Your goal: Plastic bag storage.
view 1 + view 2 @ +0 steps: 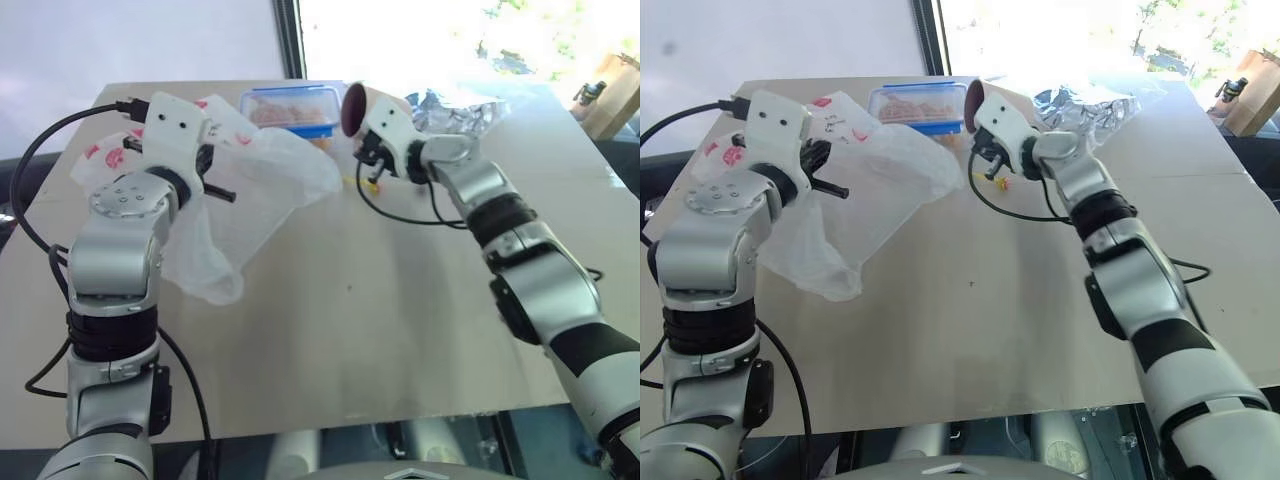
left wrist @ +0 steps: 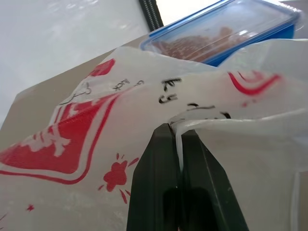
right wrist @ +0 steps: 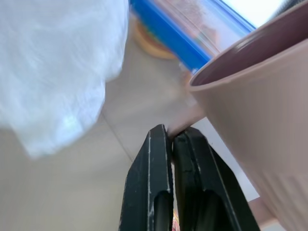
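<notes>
The plastic bag, translucent white with red print, hangs above the table's far left and droops down to the tabletop. My left gripper is shut on a fold of its film near the top edge. To the right of the bag, a mauve cup is held tipped on its side above the table, its dark mouth turned toward the bag. My right gripper is shut on the cup's handle. A gap of bare table separates cup and bag.
A clear box with a blue lid holding orange-brown food sits at the far edge between the bag and the cup. A crinkly silvery bag lies behind my right arm. A small yellow item rests on the wooden table.
</notes>
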Controlling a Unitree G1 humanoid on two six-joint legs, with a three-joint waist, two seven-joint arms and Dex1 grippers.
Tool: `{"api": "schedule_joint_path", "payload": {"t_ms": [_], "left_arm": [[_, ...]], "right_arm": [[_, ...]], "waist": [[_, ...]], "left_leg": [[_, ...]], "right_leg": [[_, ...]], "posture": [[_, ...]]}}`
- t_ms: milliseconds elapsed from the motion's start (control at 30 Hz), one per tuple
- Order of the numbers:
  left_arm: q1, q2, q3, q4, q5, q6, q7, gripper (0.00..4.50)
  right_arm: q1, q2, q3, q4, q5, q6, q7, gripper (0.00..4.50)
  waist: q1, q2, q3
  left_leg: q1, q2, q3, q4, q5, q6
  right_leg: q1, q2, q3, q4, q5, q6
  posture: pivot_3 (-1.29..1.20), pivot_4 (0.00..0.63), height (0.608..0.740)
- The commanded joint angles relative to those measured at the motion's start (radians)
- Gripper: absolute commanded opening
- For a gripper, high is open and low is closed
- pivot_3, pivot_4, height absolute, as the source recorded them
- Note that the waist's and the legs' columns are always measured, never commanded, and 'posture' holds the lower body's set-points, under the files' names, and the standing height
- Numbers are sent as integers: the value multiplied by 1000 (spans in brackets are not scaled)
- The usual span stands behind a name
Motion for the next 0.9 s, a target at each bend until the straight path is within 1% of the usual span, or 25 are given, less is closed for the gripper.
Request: {"api": "schedule_joint_path", "payload": {"t_ms": [33, 100, 267, 333, 367, 433, 467, 533, 600, 633, 700, 733, 800, 900], "left_arm": [[-1, 3, 33, -82, 7, 30, 27, 0], [2, -1, 48, -96, 5, 43, 35, 0], [14, -3, 87, -99, 4, 29, 48, 0], [10, -8, 101, -83, 4, 17, 57, 0], [7, -9, 107, -74, 3, 8, 61, 0], [3, -11, 111, -58, 1, -10, 63, 0], [4, -11, 110, -47, 0, -20, 64, 0], [-1, -16, 111, -25, -2, -42, 68, 0], [-9, -20, 110, -5, -5, -61, 71, 0], [-14, -23, 106, 5, -6, -70, 72, 0], [-22, -27, 97, 19, -7, -88, 72, 0], [-26, -29, 94, 24, -7, -93, 72, 0], [-32, -31, 92, 32, -6, -104, 73, 0], [-40, -30, 92, 35, -5, -110, 74, 0]], "right_arm": [[-38, 35, -54, 94, 4, -55, 49, 53], [-29, 46, -61, 116, 0, -41, 137, 53], [16, 20, -50, 109, -10, -1, 358, 53], [40, -2, -43, 81, -10, 24, 465, 53], [58, -15, -39, 48, 0, 47, 540, 53], [108, -47, -28, -74, 35, 136, 701, 53], [149, -68, -19, -182, 65, 203, 768, 53], [232, -107, -17, -425, 128, 333, 821, 53], [276, -119, -54, -594, 198, 450, 790, 53], [274, -107, -98, -632, 227, 471, 725, 53], [241, -72, -183, -628, 266, 479, 584, 53], [204, -47, -232, -571, 268, 437, 475, 53], [139, -16, -297, -459, 270, 375, 328, 53], [26, 13, -354, -204, 236, 199, 119, 53]], "waist": [[1, 0, 0], [1, 0, 0], [3, 0, 0], [5, 0, 0], [6, 0, 0], [6, 0, 0], [7, 0, 0], [8, 0, 0], [6, 0, 0], [3, 0, 0], [1, 0, 0], [1, 0, 0], [2, 0, 0], [4, 0, 0]], "left_leg": [[0, 0, 0, -1, 0, 0], [0, 0, 0, -2, 0, 0], [0, -1, 0, -2, 0, 0], [0, -1, 0, -2, 0, 0], [0, -1, -1, -2, 0, 0], [0, -1, -1, -1, 0, 0], [0, -1, -1, -1, 0, 0], [0, -1, -1, -1, 0, 0], [-1, 0, -2, -1, 0, 0], [-1, 0, -1, -1, 0, 0], [-1, 0, -1, -1, 0, 0], [0, 0, -1, -1, 0, 0], [1, 0, -1, 0, 1, -1], [2, 0, -1, 0, 1, -2]], "right_leg": [[0, 0, 0, -1, 0, 0], [0, -1, 0, -1, 0, 0], [0, -1, 0, -1, 0, 0], [0, -1, 0, 0, 0, 0], [0, -1, -1, 0, 0, 0], [0, -1, -1, 0, 0, 0], [0, -1, -1, 1, 0, 0], [1, -1, -1, 1, 0, 0], [0, -1, -2, 1, 0, 0], [-1, -1, -1, 1, 0, 0], [-2, -1, 0, 3, 0, 0], [-2, -1, 0, 4, 0, 0], [-2, -1, 0, 7, 0, 0], [-2, -1, 0, 8, 0, 0]], "posture": [[0, 150, 740], [0, 150, 740], [0, 150, 740], [0, 150, 740], [0, 150, 740], [0, 150, 740], [0, 150, 740], [0, 150, 740], [0, 150, 740], [0, 150, 740], [0, 150, 740], [0, 150, 740], [0, 150, 740], [0, 150, 740]]}}
